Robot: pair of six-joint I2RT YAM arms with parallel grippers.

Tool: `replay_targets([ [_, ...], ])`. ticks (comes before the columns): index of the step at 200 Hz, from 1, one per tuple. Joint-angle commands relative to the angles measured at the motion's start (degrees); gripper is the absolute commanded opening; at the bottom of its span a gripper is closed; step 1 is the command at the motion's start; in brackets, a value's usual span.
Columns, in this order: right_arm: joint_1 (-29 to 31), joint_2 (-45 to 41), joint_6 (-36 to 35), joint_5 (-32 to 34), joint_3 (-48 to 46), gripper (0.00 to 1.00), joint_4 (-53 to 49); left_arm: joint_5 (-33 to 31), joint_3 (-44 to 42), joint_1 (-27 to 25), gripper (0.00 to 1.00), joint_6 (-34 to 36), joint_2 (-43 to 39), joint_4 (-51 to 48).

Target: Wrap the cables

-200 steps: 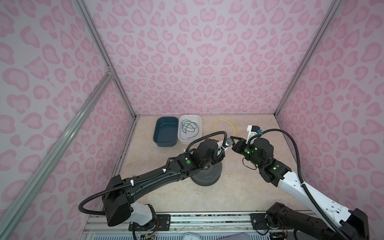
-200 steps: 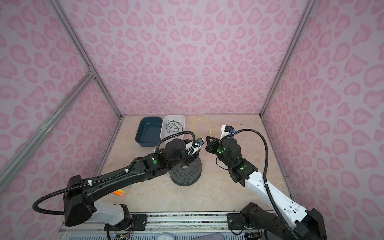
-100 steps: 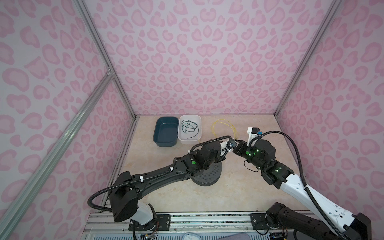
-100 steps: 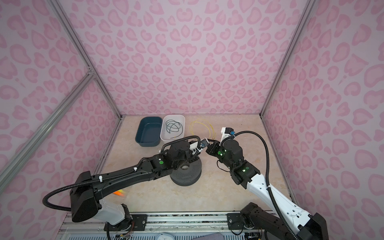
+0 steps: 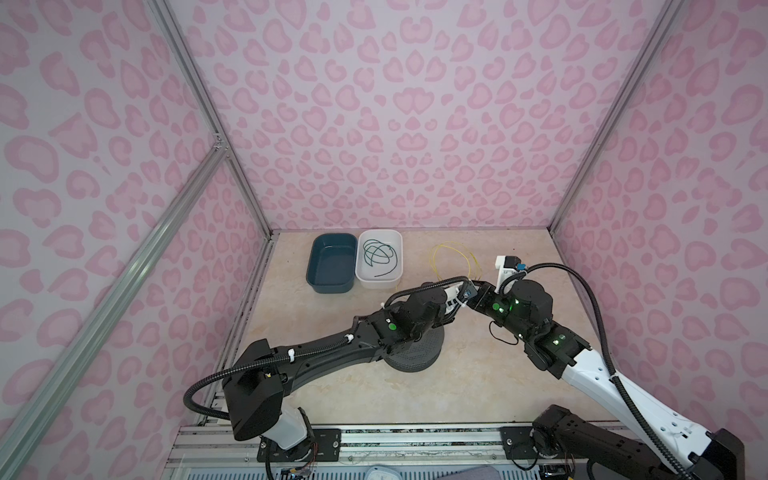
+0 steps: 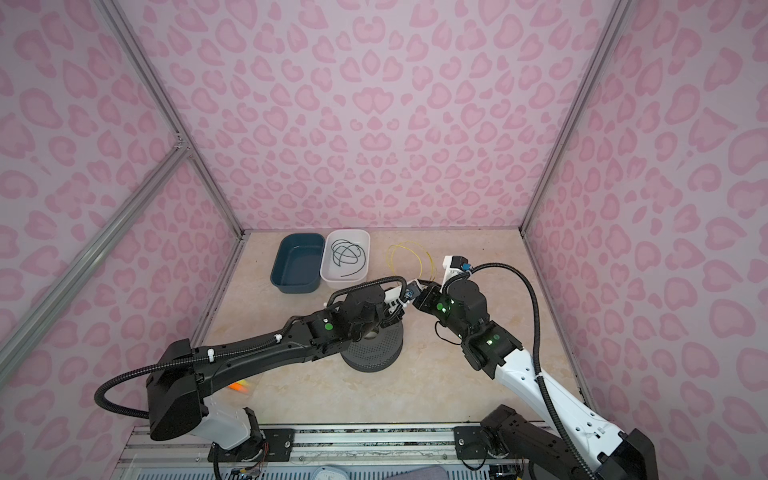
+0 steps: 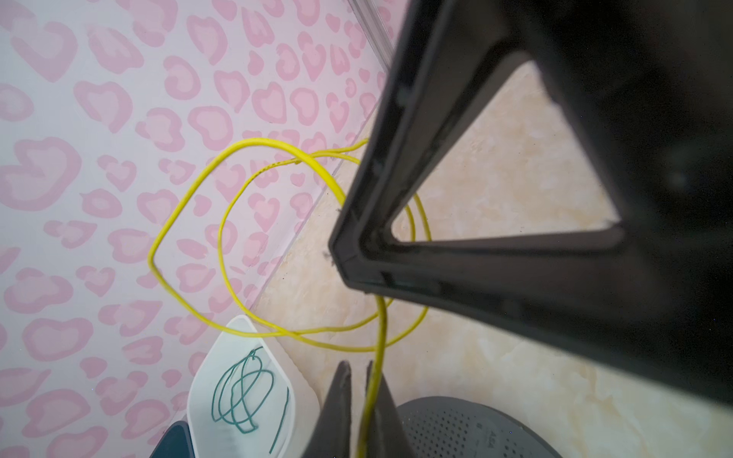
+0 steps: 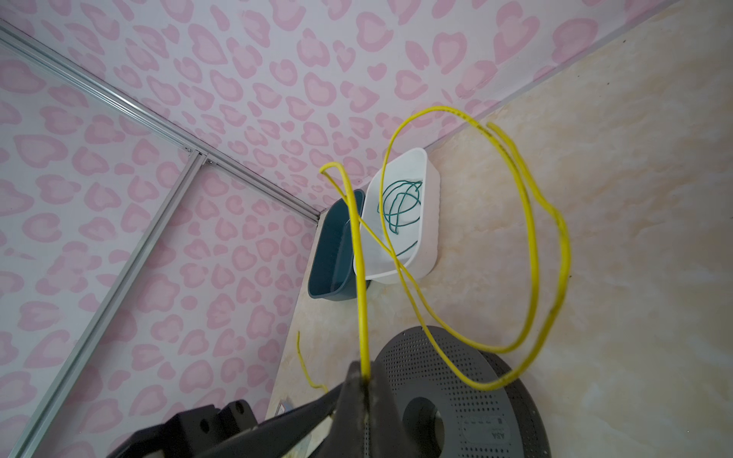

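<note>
1. Cable in hand: the yellow cable (image 5: 453, 249) stands in loose loops above the worktop (image 5: 478, 395), behind the grey perforated disc (image 5: 415, 353). Both top views show my two arms meeting nose to nose at its lower strands.
2. Left pincer (image 7: 357, 370): closed, with a single yellow strand running down between its fingers, so I judge that strand gripped.
3. Right pincer (image 8: 360, 372): closed on another strand, which rises straight from its tips before curling into the loops.
4. Green cable (image 5: 378, 255): coiled inside the white tray (image 5: 376, 283), just beside the empty blue tray (image 5: 330, 286). I leave it alone for now.
5. Step in hand, as I read it: gathering the yellow loops into a tighter coil. To do it well I would hold one pincer as a fixed anchor, lead the other round in small circles, and hold the strand lightly taut. The wire is thin and springy, so slack loops may flip open or slip from the pads.
6. Edges: the loops lean toward the back wall and hang near the white tray's rim, so a wide sweep could snag either. The two pincers are nearly touching, and I would part them before turning.
7. Open room: the worktop to the right of the disc and in front of it is bare, but my left arm hangs over the disc.
</note>
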Motion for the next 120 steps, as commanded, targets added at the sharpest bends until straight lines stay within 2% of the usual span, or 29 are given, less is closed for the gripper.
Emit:
replay_targets([
  [1,0.04,0.33,-0.62,-1.16,0.25,0.00,0.12,-0.10,0.33,-0.57,0.04,2.27,0.31,1.68],
  [10,-0.94,0.35,-0.75,-2.65,0.42,0.00,0.25,0.19,0.34,-0.52,0.04,2.00,0.08,1.35],
  [32,-5.91,-0.27,0.50,-8.01,1.08,0.29,-0.27,1.17,-0.34,-0.48,0.04,0.01,-1.31,2.08],
  [42,-8.33,-1.11,1.06,-9.81,1.14,0.36,-0.47,1.20,-0.64,-0.30,0.04,-1.05,-1.81,2.53],
  [68,-11.99,-5.12,0.95,-10.98,1.02,0.42,-2.23,1.91,-0.34,0.72,0.04,-3.51,-2.02,1.70],
  [120,-17.87,-11.17,-2.77,-9.70,2.14,0.49,-9.66,2.07,0.11,1.98,0.04,-8.43,-3.44,2.04],
])
